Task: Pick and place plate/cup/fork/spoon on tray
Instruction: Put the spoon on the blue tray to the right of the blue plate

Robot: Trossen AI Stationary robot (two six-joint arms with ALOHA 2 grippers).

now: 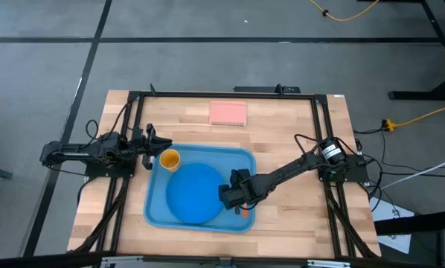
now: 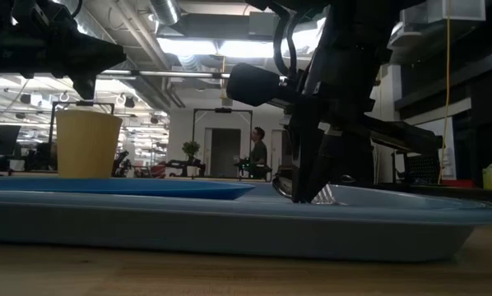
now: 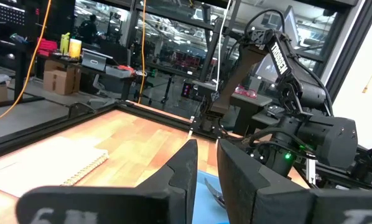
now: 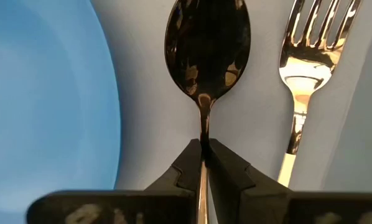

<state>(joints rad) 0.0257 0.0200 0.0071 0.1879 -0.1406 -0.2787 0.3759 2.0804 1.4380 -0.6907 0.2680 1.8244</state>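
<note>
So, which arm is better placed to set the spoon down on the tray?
The right arm. Its claw is shut on the spoon, over the tray between the plate and the fork. The left claw waits by the cup.

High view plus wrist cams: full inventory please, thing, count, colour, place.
tray: 1, light blue, centre of the wooden table.
plate: 1, darker blue, flat in the tray's middle.
cup: 1, yellow-orange, upright in the tray's far left corner.
spoon: 1, dark and shiny, on the tray floor between plate and fork.
fork: 1, silver tines, orange handle, on the tray beside the spoon.
pink pad: 1, pink, on the table beyond the tray.
person: 1, far in the room behind.
left gripper: 1, dark, just off the tray's far left corner by the cup, jaws nearly closed, holding nothing.
right gripper: 1, dark, over the tray's right end, jaws closed on the spoon's handle.
</note>
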